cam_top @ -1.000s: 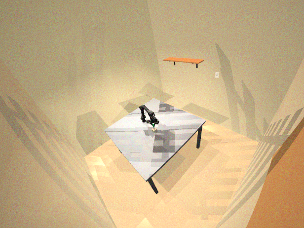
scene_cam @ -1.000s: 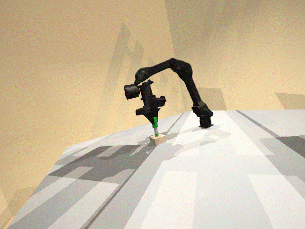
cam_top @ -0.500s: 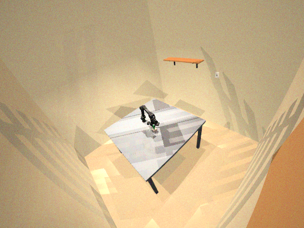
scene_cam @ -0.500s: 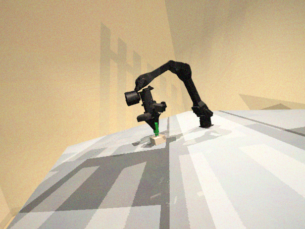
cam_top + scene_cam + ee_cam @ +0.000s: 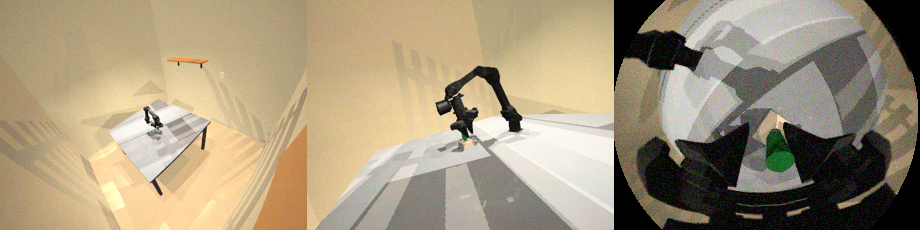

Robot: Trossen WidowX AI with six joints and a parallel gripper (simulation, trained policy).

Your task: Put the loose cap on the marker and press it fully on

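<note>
The green cap (image 5: pixel 157 128) (image 5: pixel 464 137) (image 5: pixel 780 161) stands over the holder block, in line with the marker. In the exterior view its green reaches down almost to the block's top and no pale marker barrel shows; whether it is fully seated cannot be told. The marker is hidden under the cap and behind the fingers. The tan holder block (image 5: pixel 467 145) (image 5: pixel 765 127) sits on the table. My gripper (image 5: pixel 470 135) (image 5: pixel 766 125) is open around the cap, with a gap at the left finger in the wrist view and the cap close to the right finger.
The grey and white table (image 5: pixel 139 149) (image 5: pixel 531 194) carries the arm's base (image 5: pixel 515 125) behind the block. An orange shelf (image 5: pixel 187 60) hangs on the wall, away from the table. Shadows fall across the table top.
</note>
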